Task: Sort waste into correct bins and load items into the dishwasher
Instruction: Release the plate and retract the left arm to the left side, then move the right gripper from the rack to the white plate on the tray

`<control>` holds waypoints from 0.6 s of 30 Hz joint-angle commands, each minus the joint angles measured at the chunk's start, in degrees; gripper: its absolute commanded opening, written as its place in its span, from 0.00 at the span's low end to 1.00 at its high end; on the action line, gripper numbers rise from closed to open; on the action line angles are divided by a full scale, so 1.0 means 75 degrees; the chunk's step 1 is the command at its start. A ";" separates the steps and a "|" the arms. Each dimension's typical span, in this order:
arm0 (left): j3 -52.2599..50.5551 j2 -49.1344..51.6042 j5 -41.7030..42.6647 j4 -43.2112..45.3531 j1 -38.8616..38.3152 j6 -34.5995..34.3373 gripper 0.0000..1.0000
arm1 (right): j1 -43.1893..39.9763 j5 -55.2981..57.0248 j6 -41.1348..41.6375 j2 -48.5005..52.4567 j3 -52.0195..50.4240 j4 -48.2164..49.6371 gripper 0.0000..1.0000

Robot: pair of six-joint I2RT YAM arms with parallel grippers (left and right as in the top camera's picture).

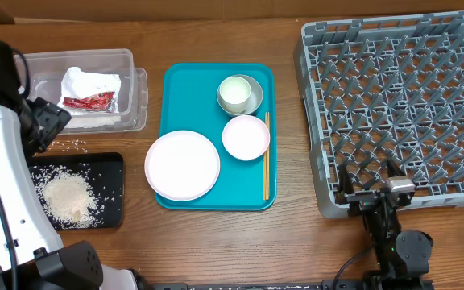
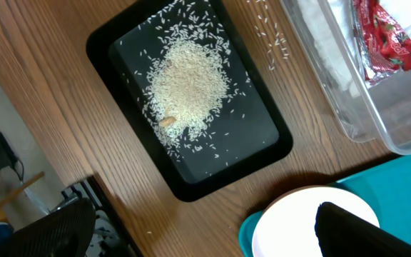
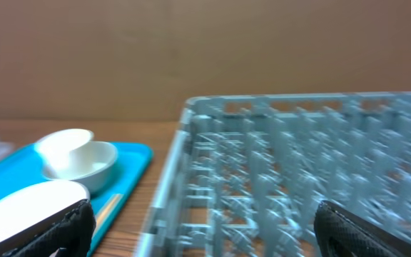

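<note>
A clear tub [image 1: 133, 87] holds a crumpled white napkin [image 1: 91, 83] and a red wrapper [image 1: 89, 101]. Rice [image 1: 67, 197] is heaped in the black tray [image 1: 113, 171]. On the teal tray [image 1: 176, 80] lie a pale plate [image 1: 182, 164], a small white bowl [image 1: 246, 137], a white cup [image 1: 234, 93] inside a grey-green bowl [image 1: 254, 97], and chopsticks [image 1: 266, 157]. My left gripper [image 1: 51, 121] hovers between tub and black tray, open and empty [image 2: 205, 235]. My right gripper [image 1: 377, 193] stands open at the grey dish rack's [image 1: 393, 105] front edge.
A few loose rice grains [image 1: 75, 145] lie on the wooden table between the tub and the black tray. The left arm's white body [image 1: 6, 201] stands over the table's left edge. A cardboard wall runs along the back.
</note>
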 commanded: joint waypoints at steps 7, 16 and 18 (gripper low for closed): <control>-0.0198 0.0006 0.0332 -0.0020 0.0254 0.0545 1.00 | -0.0012 -0.7370 0.2530 -0.0076 -0.0079 0.1026 1.00; -0.0198 0.0006 0.0341 -0.0017 0.0251 0.0542 1.00 | -0.0015 -0.7134 0.5182 -0.0076 -0.0079 0.3354 1.00; -0.0198 0.0006 0.0338 -0.0017 0.0254 0.0542 1.00 | -0.0015 -0.6292 0.5616 -0.0076 -0.0079 0.3570 1.00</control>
